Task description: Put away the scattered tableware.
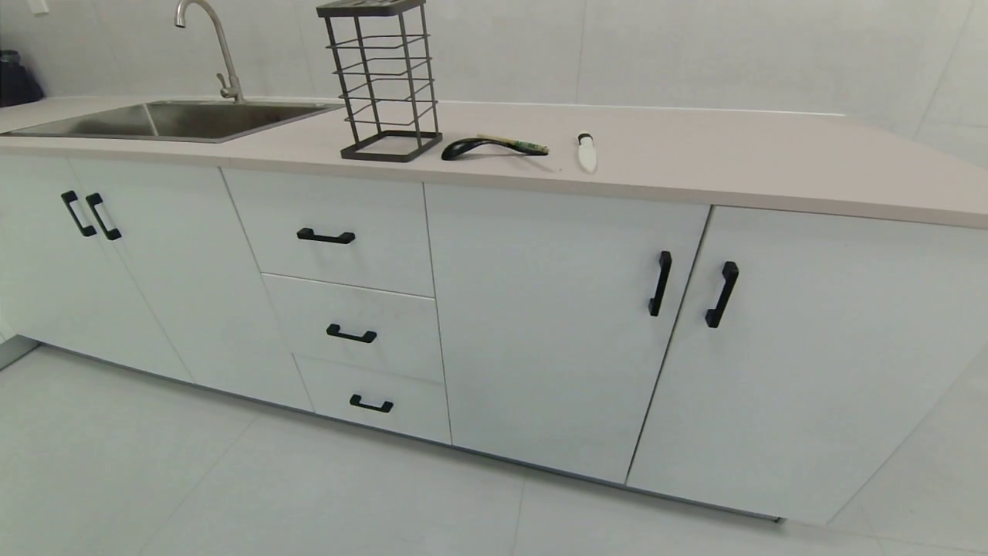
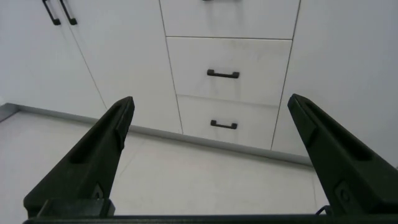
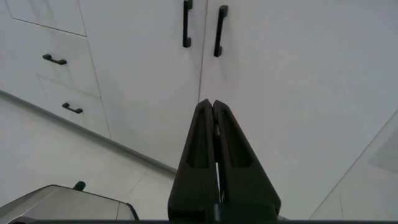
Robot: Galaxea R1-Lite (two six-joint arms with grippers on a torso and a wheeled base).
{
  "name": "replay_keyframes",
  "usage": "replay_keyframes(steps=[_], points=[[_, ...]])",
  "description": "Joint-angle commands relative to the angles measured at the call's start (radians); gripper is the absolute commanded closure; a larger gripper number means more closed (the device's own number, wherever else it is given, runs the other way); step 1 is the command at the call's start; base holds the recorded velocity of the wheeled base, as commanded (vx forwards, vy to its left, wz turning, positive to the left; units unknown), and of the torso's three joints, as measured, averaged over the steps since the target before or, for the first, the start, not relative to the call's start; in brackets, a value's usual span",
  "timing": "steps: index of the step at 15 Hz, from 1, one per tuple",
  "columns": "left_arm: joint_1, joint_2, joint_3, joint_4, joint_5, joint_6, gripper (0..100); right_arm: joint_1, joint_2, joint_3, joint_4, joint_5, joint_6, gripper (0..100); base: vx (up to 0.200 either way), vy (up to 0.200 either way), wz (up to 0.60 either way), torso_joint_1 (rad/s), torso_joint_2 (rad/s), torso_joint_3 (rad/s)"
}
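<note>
Cabinet fronts (image 1: 563, 324): white, with black handles; a drawer stack (image 1: 347, 286) left of centre, paired doors (image 1: 695, 309) to the right.
Countertop (image 1: 733, 162): pale, running the full width above the cabinets and carrying all the tableware.
Sink (image 1: 177, 120): set into the counter at the far left, tap (image 1: 212, 46) behind it.
Wire rack (image 1: 386, 77): black, upright, standing between the sink and the utensils; probably the place to store them.
Left gripper (image 2: 211, 102): fingers spread wide, nothing between them, low down and facing the drawer stack.
Right gripper (image 3: 213, 104): fingers pressed together, nothing held, low down and facing the paired doors.
Black spoon (image 1: 478, 147): flat on the counter just right of the rack, long axis along the counter edge, bowl end toward the rack.
Pale stick with green end (image 1: 517, 144): lying along the spoon's handle, touching or crossing it; cannot tell which.
White utensil (image 1: 587, 152): near the spoon but apart from it, long axis running from front to back of the counter.
Bearing: all three pieces well above both grippers. Spoon probably nearer the left arm, white utensil nearer the right.
</note>
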Motion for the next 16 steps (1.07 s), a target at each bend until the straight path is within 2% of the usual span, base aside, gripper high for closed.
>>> replay_keyframes(steps=[1,2,4,6,7,8,9,11,12,14,16], points=[[0.001,0.000,0.000,-0.002,-0.015,0.007,0,0.000,0.002,0.000,-0.001,0.000,0.000,100,0.000,0.000,0.00,0.000,0.00,0.000],[0.001,0.000,0.000,-0.003,-0.045,0.008,0,0.000,0.002,0.000,0.001,0.000,0.000,100,0.000,0.000,0.00,0.000,0.00,0.000],[0.001,0.000,0.000,-0.005,-0.055,-0.001,0,0.000,0.002,0.000,-0.001,0.002,0.000,100,0.000,0.000,0.00,0.000,0.00,0.000],[0.001,0.000,-0.002,-0.034,-0.057,0.011,0,0.000,0.002,0.000,0.001,0.002,0.000,100,0.000,0.000,0.00,0.000,0.00,0.000],[0.001,0.000,0.000,-0.083,-0.065,0.027,0,0.000,0.002,0.000,-0.001,0.002,0.000,100,0.000,0.000,0.00,0.000,0.00,0.000],[0.001,0.000,0.000,-0.037,-0.065,0.028,0,0.000,0.002,0.000,0.001,0.002,0.000,100,0.000,0.000,0.00,0.000,0.00,0.000],[0.001,0.000,-0.002,0.021,-0.074,0.007,0,0.000,0.002,0.000,0.001,0.002,0.000,100,0.000,0.000,0.00,0.000,0.00,0.000],[0.001,0.000,0.000,0.061,-0.120,-0.019,0,0.000,0.002,0.000,0.001,0.002,0.000,100,0.000,0.000,0.00,0.000,0.00,0.000],[0.001,0.000,0.000,0.063,-0.123,-0.032,0,0.000,0.002,0.000,0.001,0.002,0.001,100,0.000,0.000,0.00,0.000,0.00,0.000],[0.001,0.000,0.000,0.064,-0.121,-0.058,0,0.000,0.002,0.000,0.001,0.000,0.000,100,-0.200,0.200,0.00,0.002,0.00,0.005],[0.001,0.000,0.000,0.064,-0.121,-0.059,0,0.000,0.002,0.000,0.001,0.000,0.001,100,-0.100,0.200,0.00,0.012,0.00,0.000]])
